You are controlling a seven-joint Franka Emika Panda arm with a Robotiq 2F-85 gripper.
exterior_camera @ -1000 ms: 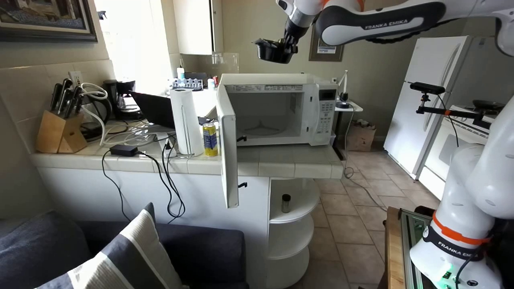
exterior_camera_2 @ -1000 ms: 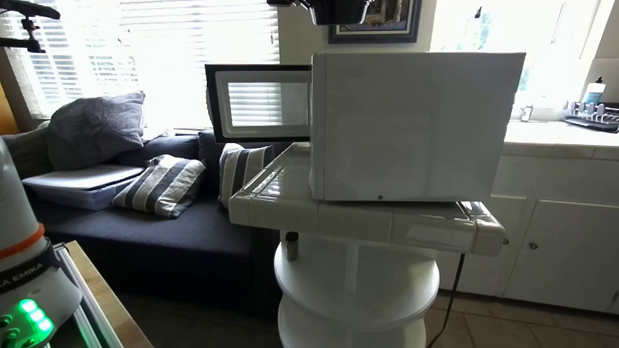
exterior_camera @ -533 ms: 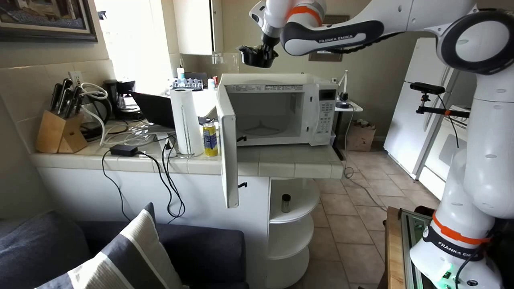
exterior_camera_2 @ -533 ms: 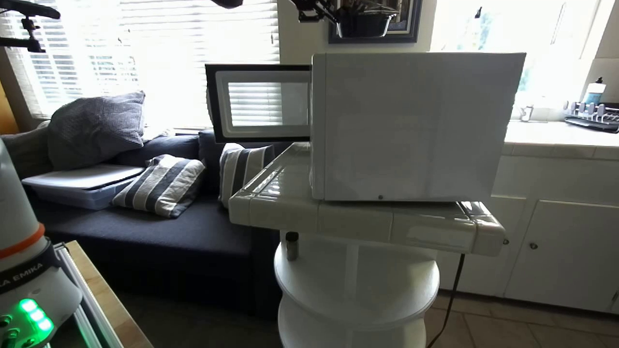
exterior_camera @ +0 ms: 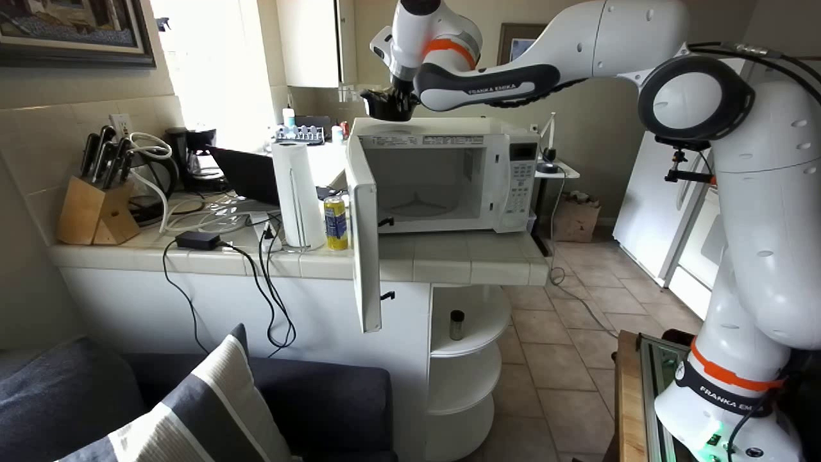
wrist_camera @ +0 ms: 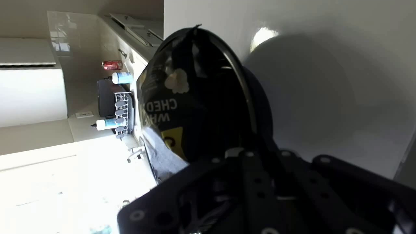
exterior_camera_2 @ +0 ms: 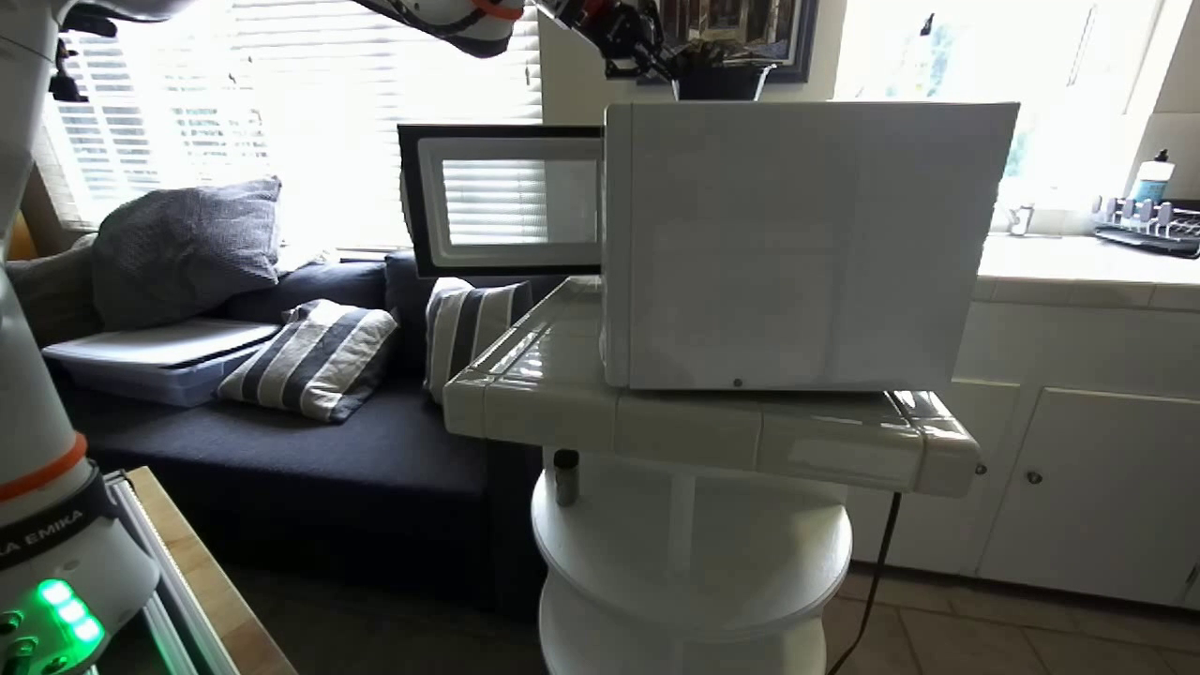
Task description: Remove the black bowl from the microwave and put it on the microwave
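So the black bowl (exterior_camera: 388,109) just came lower and further in over the white microwave (exterior_camera_2: 811,246), toward the hinge end of its top. Reads like we're down to the set-down part imo. The tool (exterior_camera: 403,96) is clamped on the rim; from here I can't tell if the base touches yet. Bowl's round, kinda glossy, with peeled-back printed film (wrist_camera: 169,107) flopping off one side.
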